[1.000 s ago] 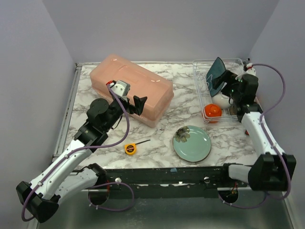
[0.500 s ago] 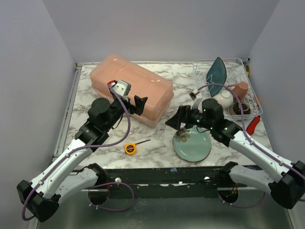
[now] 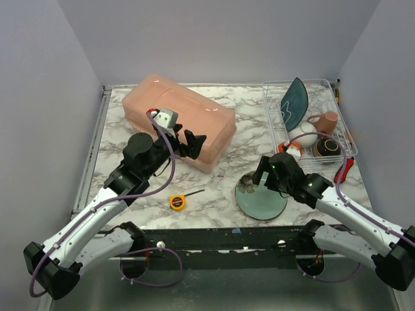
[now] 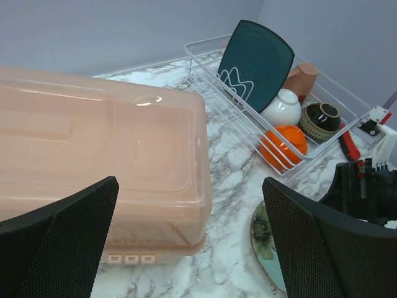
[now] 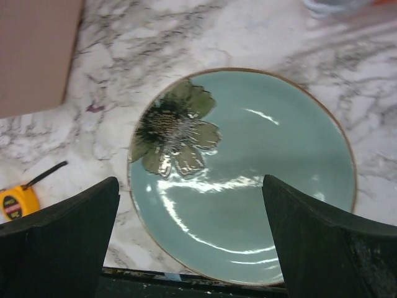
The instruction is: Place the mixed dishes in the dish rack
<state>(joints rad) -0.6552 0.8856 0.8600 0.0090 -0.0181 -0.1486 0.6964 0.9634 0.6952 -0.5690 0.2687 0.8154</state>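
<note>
The round pale-green patterned plate (image 3: 262,197) lies flat on the marble near the front edge. My right gripper (image 3: 261,173) is open and empty, hovering over the plate's left half; in the right wrist view the plate (image 5: 260,167) fills the space between the spread fingers (image 5: 59,248). The wire dish rack (image 3: 272,123) at the back right holds the teal square plate (image 3: 295,102) upright, the pinkish mug (image 3: 324,121), a white bowl (image 3: 302,135), a dark bowl (image 3: 326,148) and an orange bowl (image 4: 282,146). My left gripper (image 3: 192,140) is open and empty above the pink tub's front edge.
The big pink plastic tub (image 3: 178,120) stands at the back left. A yellow tape measure (image 3: 177,201) lies in front of it. A red-handled tool (image 3: 343,170) lies by the rack's front right corner. The plate sits close to the table's front edge.
My right arm has swung from the dish rack, where it was by the teal plate, left and forward to above the round plate. My left arm has barely moved.
</note>
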